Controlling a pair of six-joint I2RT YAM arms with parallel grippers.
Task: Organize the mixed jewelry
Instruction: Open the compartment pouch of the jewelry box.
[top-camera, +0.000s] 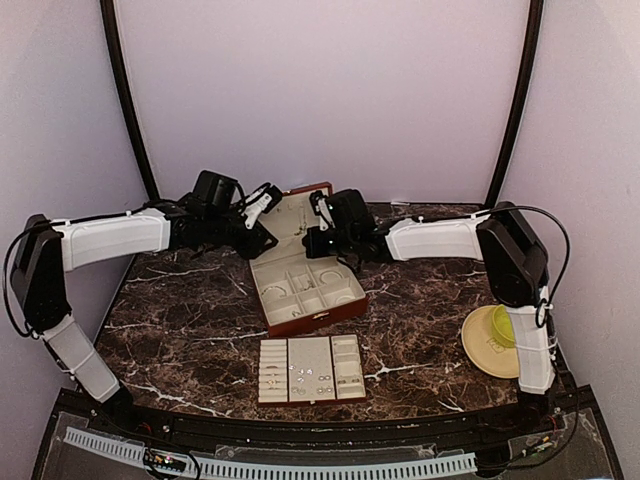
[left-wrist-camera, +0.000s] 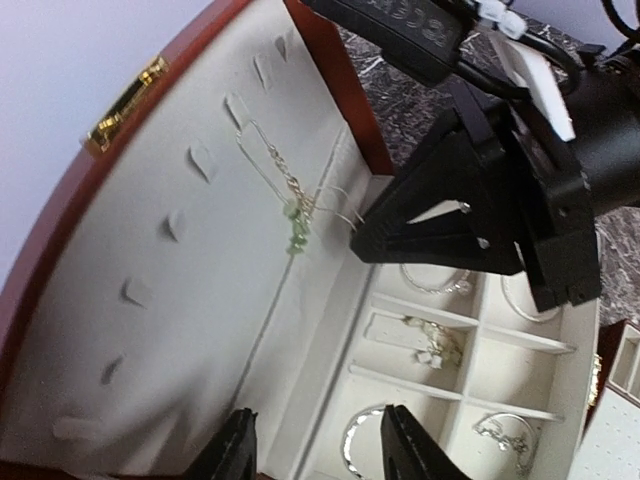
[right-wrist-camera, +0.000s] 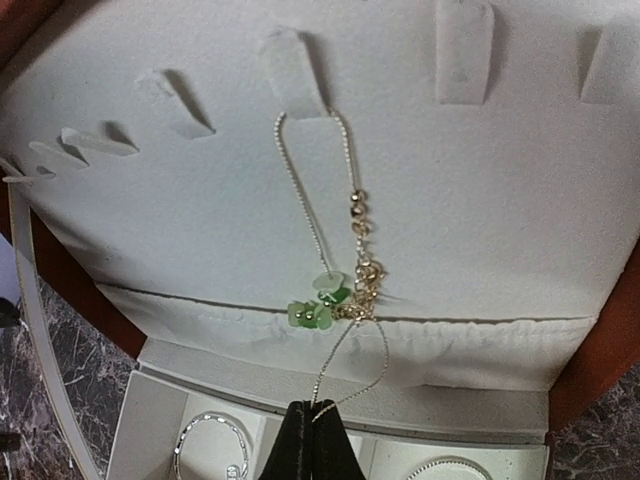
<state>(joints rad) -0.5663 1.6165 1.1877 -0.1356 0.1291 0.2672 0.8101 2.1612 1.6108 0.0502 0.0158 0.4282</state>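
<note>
The red-brown jewelry box (top-camera: 305, 285) stands open with its cream lid (left-wrist-camera: 150, 300) raised. A thin necklace with green beads (right-wrist-camera: 320, 300) hangs from a lid tab (right-wrist-camera: 295, 75). My right gripper (right-wrist-camera: 318, 408) is shut on the loop of its silver chain, just above the compartments. In the left wrist view the right gripper (left-wrist-camera: 470, 215) shows in front of the lid, and the necklace (left-wrist-camera: 293, 222) hangs beside it. My left gripper (left-wrist-camera: 320, 450) hovers open at the lid's base with nothing between its fingers. Bangles (left-wrist-camera: 360, 445) and earrings (left-wrist-camera: 432, 345) lie in the compartments.
A cream-lined tray (top-camera: 311, 350) with small shiny pieces (top-camera: 300, 376) lies in front of the box on the marble table (top-camera: 180, 310). A yellow plate (top-camera: 482, 345) with a green cup (top-camera: 503, 325) sits at the right, by the right arm's base.
</note>
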